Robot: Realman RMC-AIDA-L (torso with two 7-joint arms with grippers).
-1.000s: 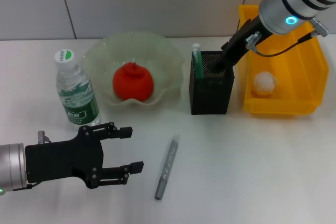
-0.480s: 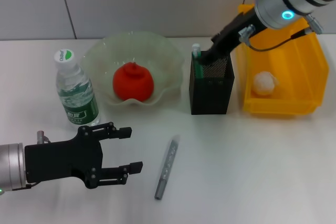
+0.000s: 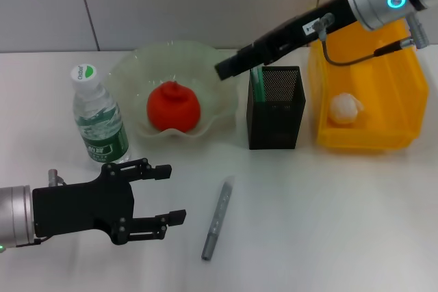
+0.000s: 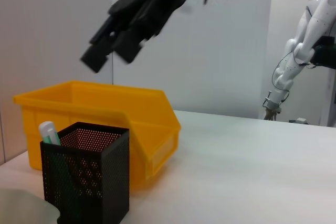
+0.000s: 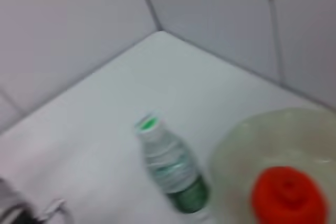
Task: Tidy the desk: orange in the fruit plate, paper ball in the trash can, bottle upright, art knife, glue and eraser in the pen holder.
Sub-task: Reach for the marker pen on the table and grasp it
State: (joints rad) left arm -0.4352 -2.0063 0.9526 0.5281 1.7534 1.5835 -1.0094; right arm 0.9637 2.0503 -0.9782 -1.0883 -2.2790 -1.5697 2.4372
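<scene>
The art knife (image 3: pixel 217 217) lies flat on the desk (image 3: pixel 342 217), at 7 o'clock from the pen holder (image 3: pixel 275 107), just beside the wide-open, empty left gripper (image 3: pixel 166 195), which might roll it away when closing; the raised right gripper (image 3: pixel 229 67) is open.

You get even, bright light from above on the head view: the desk (image 3: pixel 328 223) reads clean white, and shadows under the bottle (image 3: pixel 100 117) and pen holder (image 3: pixel 275 107) are short and soft. The fruit plate (image 3: pixel 137 66) shows mild glare on its wavy rim. Your right wrist view is blurred throughout (orange (image 5: pixel 289 195) included). In the left wrist view the right hand (image 4: pixel 134 17) is smeared, while the trash can (image 4: pixel 100 103) stays sharp.
</scene>
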